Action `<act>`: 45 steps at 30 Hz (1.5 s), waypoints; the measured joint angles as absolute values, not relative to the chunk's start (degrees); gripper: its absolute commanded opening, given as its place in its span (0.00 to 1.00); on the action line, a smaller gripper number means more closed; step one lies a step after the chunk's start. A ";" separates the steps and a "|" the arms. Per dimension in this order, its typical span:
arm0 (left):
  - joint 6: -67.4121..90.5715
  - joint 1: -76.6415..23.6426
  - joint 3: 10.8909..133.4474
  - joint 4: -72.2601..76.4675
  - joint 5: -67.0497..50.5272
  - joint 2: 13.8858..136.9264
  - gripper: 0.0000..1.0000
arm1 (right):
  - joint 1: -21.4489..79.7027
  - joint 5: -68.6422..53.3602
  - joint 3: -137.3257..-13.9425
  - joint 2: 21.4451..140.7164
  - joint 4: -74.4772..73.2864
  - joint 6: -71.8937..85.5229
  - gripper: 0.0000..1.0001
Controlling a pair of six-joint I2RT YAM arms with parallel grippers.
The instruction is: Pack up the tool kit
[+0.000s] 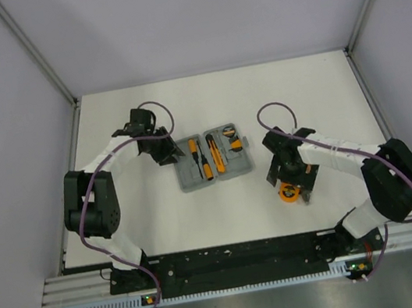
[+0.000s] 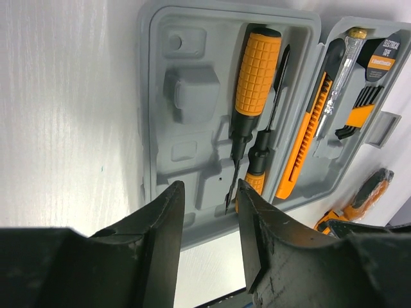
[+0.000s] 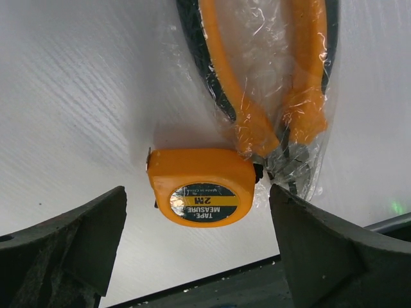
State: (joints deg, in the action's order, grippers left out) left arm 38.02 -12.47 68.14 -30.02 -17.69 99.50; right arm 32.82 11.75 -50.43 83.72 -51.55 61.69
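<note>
Mid-table, the flat grey plastic hinged case (image 1: 187, 174) lies open with orange-and-black screwdrivers (image 2: 255, 70) seated inside. Left gripper (image 2: 209, 192) is over its edge, jaws narrowly parted, empty. Right gripper (image 3: 198, 192) is right of the case, jaws wide, gripping nothing, above the orange tape measure (image 3: 192, 176) beside plastic-bagged orange pliers (image 3: 302, 77).

1 grey case (image 2: 186, 83) holds 2 orange-handled screwdrivers (image 2: 257, 70), 1 orange utility knife (image 2: 302, 141), 1 clear tester screwdriver (image 2: 337, 77) and 1 set of hex keys (image 2: 356, 115). Outside it lie 1 tape measure (image 3: 202, 192) and 1 pair of pliers (image 3: 305, 77).
</note>
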 measured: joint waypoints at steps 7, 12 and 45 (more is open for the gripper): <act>38.02 -12.12 68.14 -30.02 -17.80 99.53 0.41 | 32.40 11.16 -49.06 85.67 -50.43 63.09 0.77; 38.02 -12.05 68.14 -30.02 -18.15 99.53 0.41 | 32.36 10.55 -49.06 86.67 -49.19 62.92 0.60; 37.52 -8.86 68.14 -31.05 -17.69 99.50 0.40 | 33.45 -0.99 -95.77 105.56 -39.72 32.53 0.35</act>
State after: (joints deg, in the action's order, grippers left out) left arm 37.52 -8.86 68.14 -31.05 -17.69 99.50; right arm 33.45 -0.99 -95.77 105.56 -39.72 32.53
